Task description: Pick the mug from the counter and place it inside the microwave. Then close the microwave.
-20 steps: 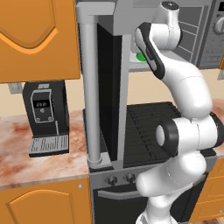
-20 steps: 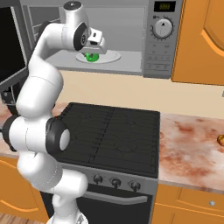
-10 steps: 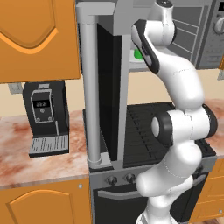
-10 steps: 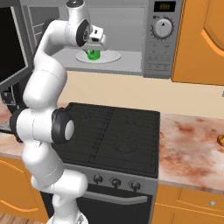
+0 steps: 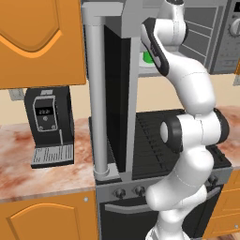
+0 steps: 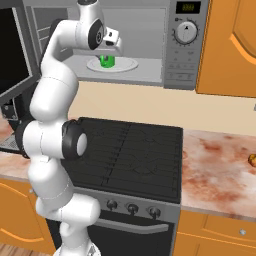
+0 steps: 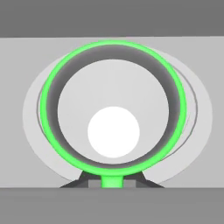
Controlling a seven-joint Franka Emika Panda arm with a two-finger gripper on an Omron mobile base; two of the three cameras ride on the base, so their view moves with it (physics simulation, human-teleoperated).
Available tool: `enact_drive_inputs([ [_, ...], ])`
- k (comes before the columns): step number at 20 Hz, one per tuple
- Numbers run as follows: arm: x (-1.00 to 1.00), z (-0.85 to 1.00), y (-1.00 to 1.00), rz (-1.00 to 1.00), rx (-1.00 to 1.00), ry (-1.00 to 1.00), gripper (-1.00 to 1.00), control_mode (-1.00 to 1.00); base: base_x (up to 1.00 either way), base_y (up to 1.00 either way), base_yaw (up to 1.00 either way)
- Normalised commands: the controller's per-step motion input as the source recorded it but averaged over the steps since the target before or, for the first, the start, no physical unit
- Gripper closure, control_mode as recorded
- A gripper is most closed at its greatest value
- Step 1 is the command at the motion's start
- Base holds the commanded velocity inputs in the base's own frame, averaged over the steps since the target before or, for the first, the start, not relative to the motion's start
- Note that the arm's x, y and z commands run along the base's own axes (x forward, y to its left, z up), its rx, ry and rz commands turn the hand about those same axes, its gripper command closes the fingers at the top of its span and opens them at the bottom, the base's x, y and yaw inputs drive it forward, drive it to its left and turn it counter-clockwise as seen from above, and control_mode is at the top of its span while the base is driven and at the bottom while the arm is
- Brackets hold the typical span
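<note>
Reaching high: white, dark-jointed arm (image 6: 52,110) rising from the base in front of the black ridged stove top (image 6: 132,157), bending at a dark elbow, then stretching up and forward into the open cavity of the large grey boxy microwave (image 6: 192,45). Wrist turned so the hand points downward over the white turntable plate (image 6: 127,65). Two-finger gripper (image 6: 107,55) directly above the small bright green cylindrical mug (image 6: 106,61), partly hiding it in the right base view. In the left base view, just a sliver of green (image 5: 147,57) peeking out beside the upper arm link, inside the cavity.

From the hand camera, looking straight down into the mug (image 7: 113,109): green rim ring, white inside, standing upright near the middle of the turntable plate (image 7: 30,118). Dark finger tips (image 7: 74,183) low at the frame's bottom edge, pressed in at the near rim where the green handle stub sits; jaws closed on the mug's handle, not fully shut, with the handle filling the gap between them.

Microwave's dark glass door (image 5: 117,93) swung wide open, standing edge-on to the left base camera. Pinkish-beige marbled counter (image 6: 220,162) to the stove's right, carrying a tiny orange-brown round lump (image 6: 252,159) at the far edge. Small black coffee machine (image 5: 47,124) standing on the counter to the stove's left.
</note>
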Motion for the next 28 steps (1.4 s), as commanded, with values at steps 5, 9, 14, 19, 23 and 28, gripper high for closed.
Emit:
enact_drive_inputs([
  [5,0.0,0.0,0.0,0.0,0.0,0.0,-1.0,-1.0,0.0,0.0,0.0],
  [9,0.0,0.0,0.0,0.0,0.0,0.0,-1.0,-1.0,0.0,0.0,0.0],
  [14,-0.12,0.0,0.0,0.0,0.0,0.0,-1.0,-1.0,0.0,0.0,0.0],
  [19,-0.59,0.0,0.0,0.0,0.0,0.0,-1.0,-1.0,0.0,0.0,0.0],
  [23,-0.77,-0.13,0.0,0.0,0.0,0.0,-1.0,-1.0,0.0,0.0,0.0],
  [28,-0.62,-0.29,0.0,0.0,0.0,-0.05,-1.0,-1.0,0.0,0.0,0.0],
])
